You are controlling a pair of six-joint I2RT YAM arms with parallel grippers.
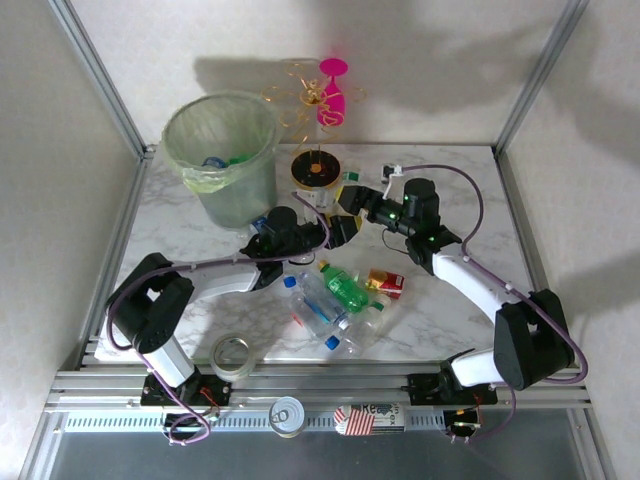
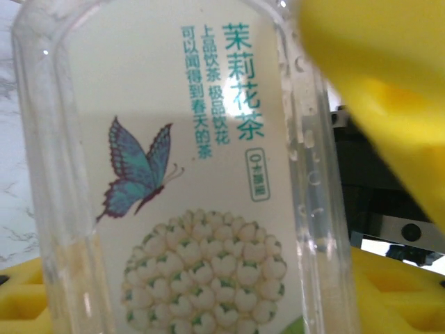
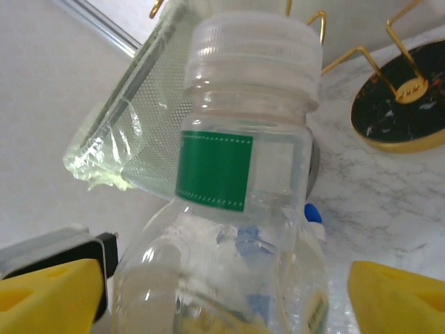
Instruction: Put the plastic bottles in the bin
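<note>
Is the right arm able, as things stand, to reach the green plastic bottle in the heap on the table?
Probably yes for reach: the green plastic bottle lies on top, beside that arm. But the right gripper has a clear white-capped bottle between its fingers.

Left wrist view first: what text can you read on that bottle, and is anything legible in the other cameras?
"茉莉花茶": large teal title on the clear bottle label.
"上品饮茶 极品饮花": smaller column left of the title.
"可以闻得到春天的茶": next column left.
Boxed mark under the title: too small to read.
red carton, top view: print too small.
striped pack on the front rail: letters blurred.
green band, right wrist view: no text.
</note>
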